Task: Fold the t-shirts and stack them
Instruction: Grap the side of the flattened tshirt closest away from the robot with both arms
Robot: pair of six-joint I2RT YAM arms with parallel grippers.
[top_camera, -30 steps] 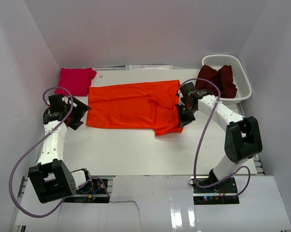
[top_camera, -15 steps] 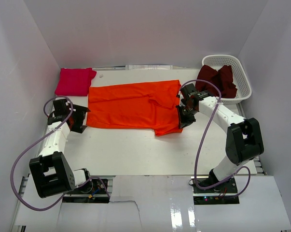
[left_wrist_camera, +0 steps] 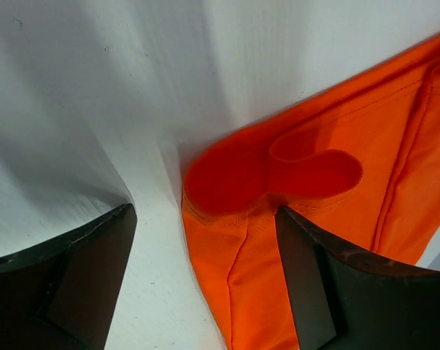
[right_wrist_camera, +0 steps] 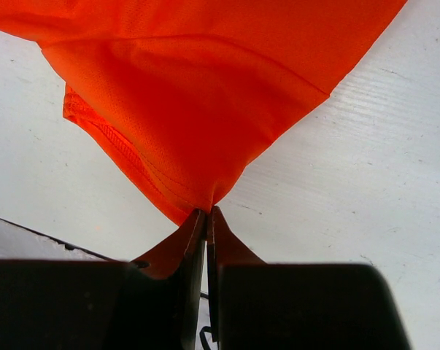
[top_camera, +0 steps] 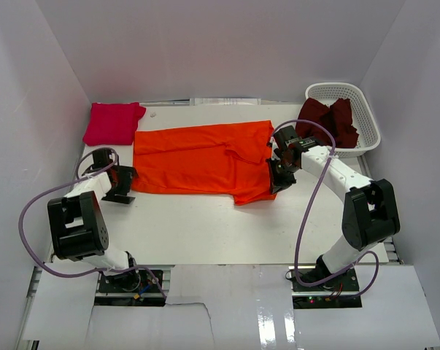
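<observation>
Folding the orange t-shirt [top_camera: 198, 157], flat on the table [top_camera: 205, 226]: right fingers [right_wrist_camera: 199, 240] pinch one corner, left fingers [top_camera: 121, 184] stand wide astride the opposite corner (nothing gripped), probably due to close next.

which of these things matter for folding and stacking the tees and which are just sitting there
Job: bright orange cloth t-shirt, spread flat; magenta-pink cloth t-shirt, folded; dark maroon cloth t-shirt.
Lying about: white plastic lattice basket, holding the maroon one.

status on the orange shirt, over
Right gripper shut on orange t-shirt corner. Left gripper open, straddling its other end, no grip. Pink t-shirt folded aside; maroon t-shirt in basket.
</observation>
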